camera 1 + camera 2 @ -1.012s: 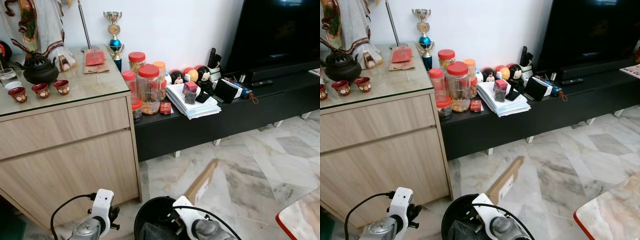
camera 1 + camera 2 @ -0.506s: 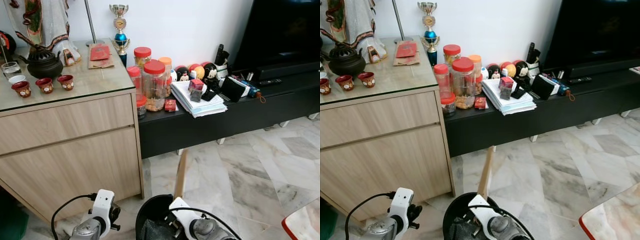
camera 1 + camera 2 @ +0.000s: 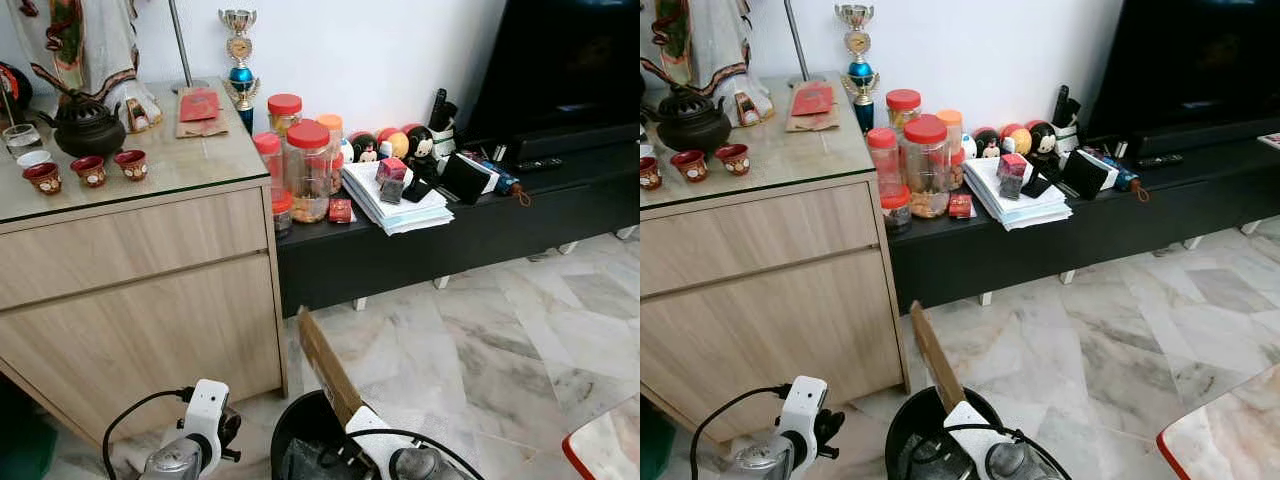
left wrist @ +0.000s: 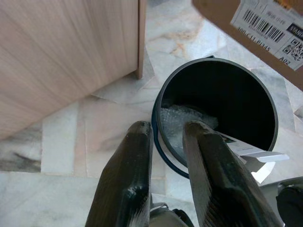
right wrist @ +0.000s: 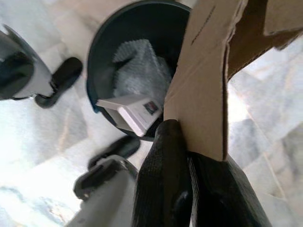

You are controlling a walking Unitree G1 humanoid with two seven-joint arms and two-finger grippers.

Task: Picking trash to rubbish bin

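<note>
Gripping cardboard [image 5: 208, 90] over bin [image 4: 265, 109], right tool [image 5: 189, 163]; barcode label "A2"

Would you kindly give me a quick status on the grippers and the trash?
Right gripper shut on cardboard piece, held above rubbish bin. Left gripper open, idle beside bin. Bin already holds bubble wrap and small box. Nothing blocking.

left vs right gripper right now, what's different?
The right gripper is shut on the cardboard piece; the left gripper is open and holds nothing. The right gripper sits over the black rubbish bin; the left gripper is beside the bin, above the marble floor. Both point down toward the bin.
</note>
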